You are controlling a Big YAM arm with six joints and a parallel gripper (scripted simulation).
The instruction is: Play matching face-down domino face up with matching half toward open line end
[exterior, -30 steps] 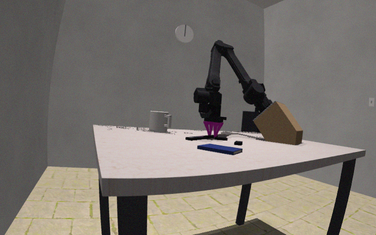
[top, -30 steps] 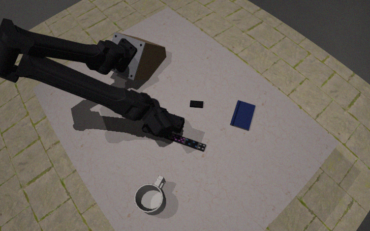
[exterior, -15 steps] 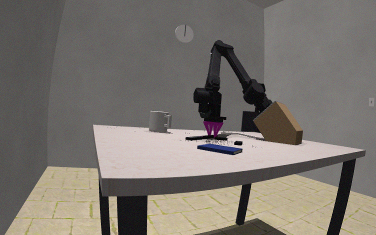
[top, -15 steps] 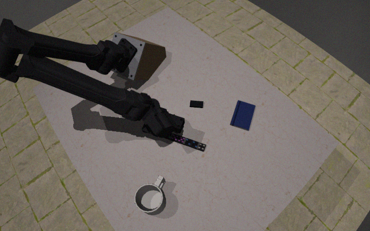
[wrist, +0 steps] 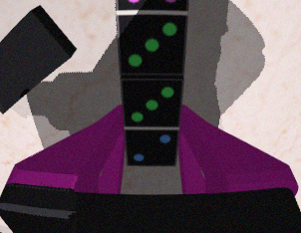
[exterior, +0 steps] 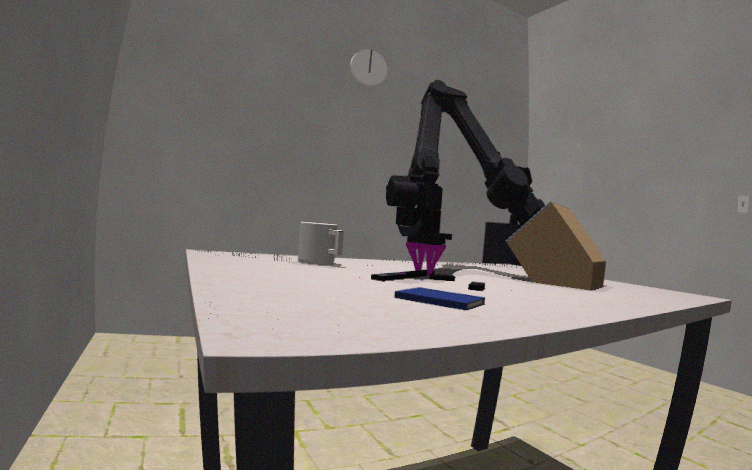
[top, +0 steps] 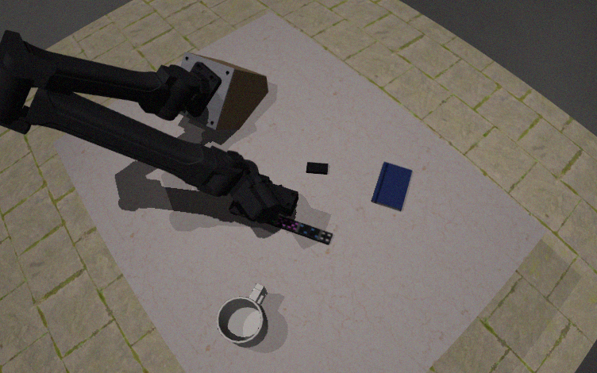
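The line of dominoes (top: 304, 229) (exterior: 393, 276) (wrist: 130, 40) lies face up; its near half shows three green pips. My gripper (exterior: 424, 273) (wrist: 151, 115), with magenta fingers, is shut on the 3-2 domino (wrist: 145, 89), gripping its long sides. This domino is face up, its green three half toward the line's green three. It looks in line; only a thin dark seam shows between them, and I cannot tell if they touch. A face-down domino (exterior: 443, 277) (wrist: 32, 60) lies obliquely at the wrist view's left. Another face-down domino (top: 317, 167) (exterior: 476, 286) lies farther away.
A blue book (top: 392, 186) (exterior: 438, 298) lies beyond the farther face-down domino. A grey mug (top: 220, 319) (exterior: 315, 244) stands on the line's other side. A brown angled block (top: 245, 94) (exterior: 563, 251) with a second black arm section against it stands near the arm.
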